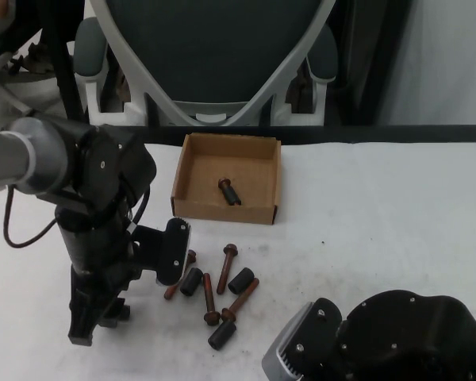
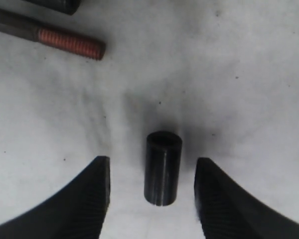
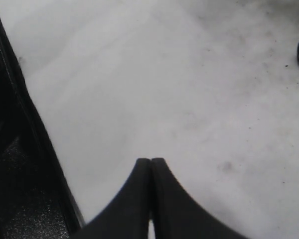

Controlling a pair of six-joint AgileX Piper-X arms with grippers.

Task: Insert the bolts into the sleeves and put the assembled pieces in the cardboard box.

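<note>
1. Right gripper (image 3: 150, 160), closest to the lens, hangs over bare worktop (image 3: 189, 89) with its fingers pressed together and nothing between them.
2. Left gripper (image 2: 153, 162) is spread wide and low over the worktop, with one finger on either side of a black sleeve (image 2: 163, 169) and neither touching it.
3. This sleeve appears to lie on its side, long axis running along the gap between the fingers, far end pointing roughly toward a bolt (image 2: 72, 44) whose threaded tip lies well apart.
4. The step in hand looks like picking up a sleeve for its bolt. Next, the fingers must close squarely on its round sides without rolling it.
5. One assembled piece (image 1: 229, 191) lies in the cardboard box (image 1: 189, 171), while loose bolts (image 1: 226, 268) and spare sleeves (image 1: 240, 280) lie in front of it.
</note>
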